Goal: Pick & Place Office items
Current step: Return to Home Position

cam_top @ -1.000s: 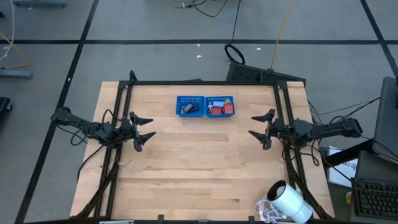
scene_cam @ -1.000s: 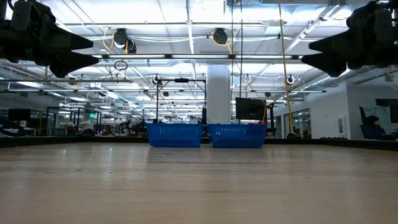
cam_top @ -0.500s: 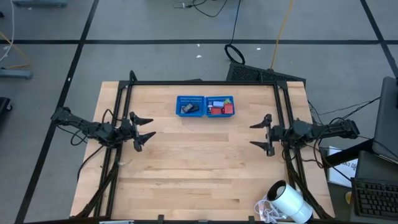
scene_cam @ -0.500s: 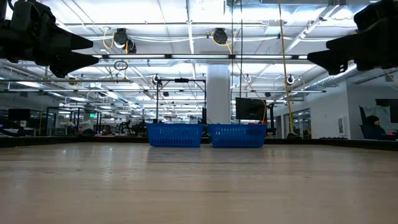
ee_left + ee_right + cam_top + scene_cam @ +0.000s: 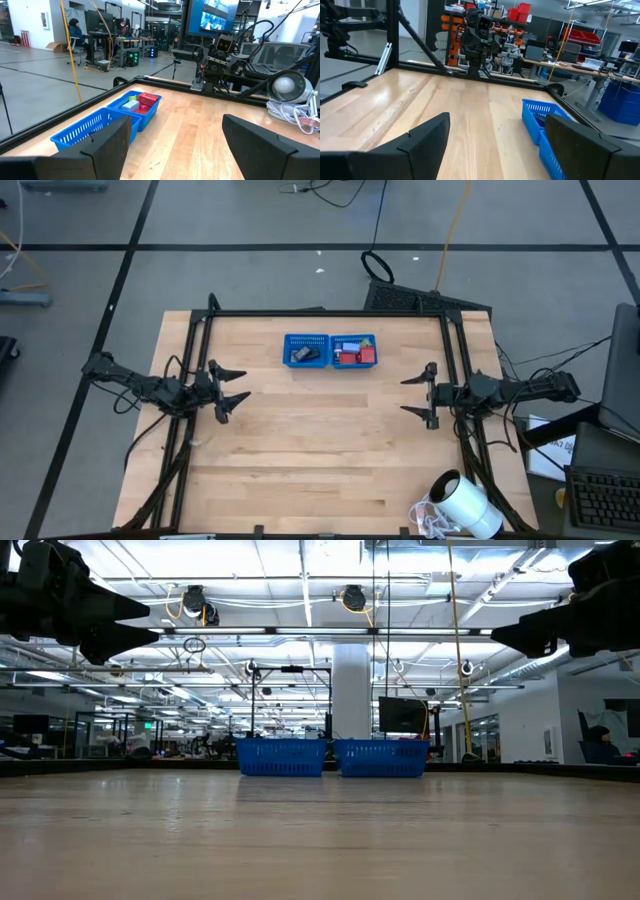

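The left hand and right hand hang level, facing each other, fingers spread, holding nothing.

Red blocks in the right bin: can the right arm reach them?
Probably yes: only bare wooden tabletop lies between the open right gripper and the red blocks in the open-topped blue mesh bin.

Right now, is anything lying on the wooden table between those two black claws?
Nothing. The high view shows bare light wooden table between the open left gripper and open right gripper; the blue mesh tray sits farther back.
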Motion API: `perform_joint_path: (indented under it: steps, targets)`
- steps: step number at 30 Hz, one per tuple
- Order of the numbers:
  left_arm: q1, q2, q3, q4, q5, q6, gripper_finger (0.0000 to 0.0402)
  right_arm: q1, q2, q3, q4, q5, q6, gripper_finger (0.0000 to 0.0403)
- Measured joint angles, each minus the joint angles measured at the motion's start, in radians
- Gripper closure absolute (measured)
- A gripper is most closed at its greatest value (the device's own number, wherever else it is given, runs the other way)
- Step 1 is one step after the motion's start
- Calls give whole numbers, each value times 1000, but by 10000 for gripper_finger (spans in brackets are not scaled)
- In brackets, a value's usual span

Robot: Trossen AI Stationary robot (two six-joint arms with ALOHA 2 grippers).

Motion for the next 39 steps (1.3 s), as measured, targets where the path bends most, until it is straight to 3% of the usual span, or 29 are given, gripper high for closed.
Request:
perform_joint_path:
  steps: [39]
  targets:
    - [0,0,0,0,0,0,91,0,0,0,36,0,0,89]
